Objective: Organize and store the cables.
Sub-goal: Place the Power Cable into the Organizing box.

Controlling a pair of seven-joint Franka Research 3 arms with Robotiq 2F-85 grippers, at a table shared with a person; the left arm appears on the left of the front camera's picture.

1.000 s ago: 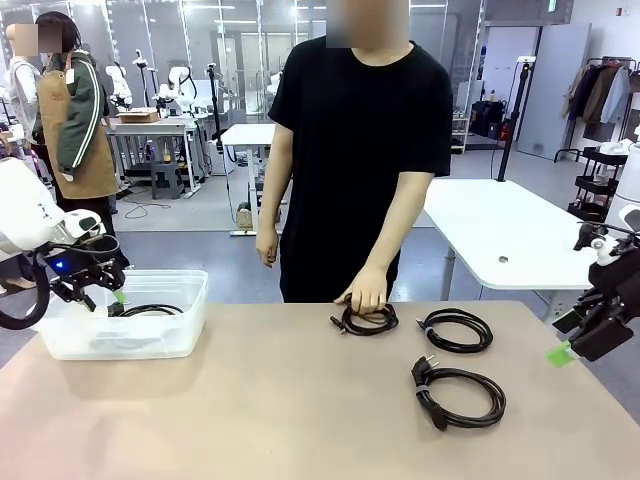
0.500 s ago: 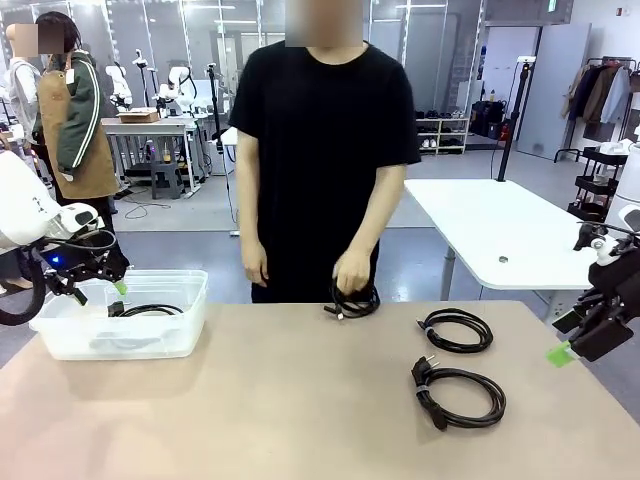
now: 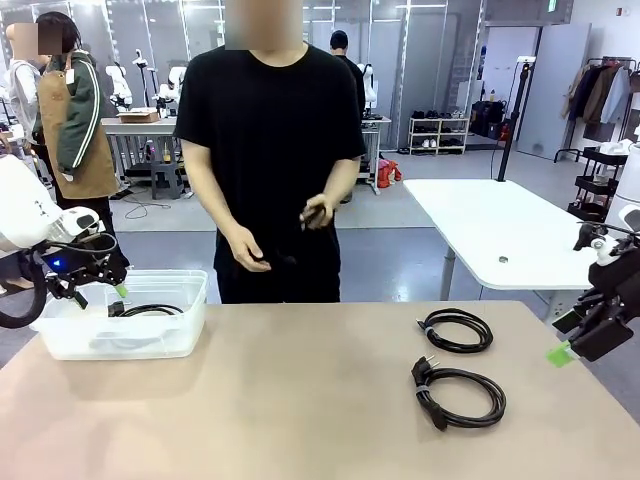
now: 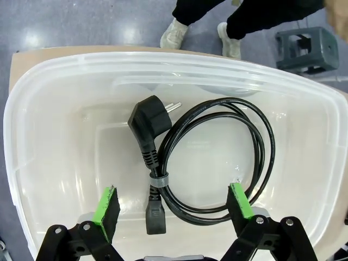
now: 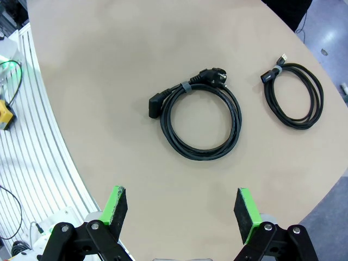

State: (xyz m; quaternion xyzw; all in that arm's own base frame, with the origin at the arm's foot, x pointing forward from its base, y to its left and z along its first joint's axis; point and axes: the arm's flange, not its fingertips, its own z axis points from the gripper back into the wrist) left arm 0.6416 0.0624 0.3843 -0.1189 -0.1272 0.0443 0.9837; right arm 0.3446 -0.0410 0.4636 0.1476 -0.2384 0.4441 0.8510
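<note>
One cable [image 4: 264, 142], a black coil with a pale tie and a round plug, lies on the floor of the clear plastic bin [image 4: 65, 70]. My left gripper [image 4: 173, 201] hangs open above it, touching nothing. In the front view the left gripper [image 3: 98, 292] is over the bin [image 3: 190, 285] at the table's left end. Two more cables [image 3: 456, 330] [image 3: 462, 396] lie coiled at the table's right. The person's hand holds another cable [image 3: 314, 213] at waist height. My right gripper [image 3: 572, 340] waits open off the table's right edge, to the right of both coils [image 5: 185, 87] [image 5: 298, 124].
The person in black stands at the far side, left of centre. A white table [image 3: 500, 225] stands behind on the right. The tan tabletop [image 3: 300, 400] between the bin and the coils is bare.
The person lifted a coil off the table's middle and stepped to the left with it. My left gripper's jaws opened wider over the bin. The right arm stayed still.
</note>
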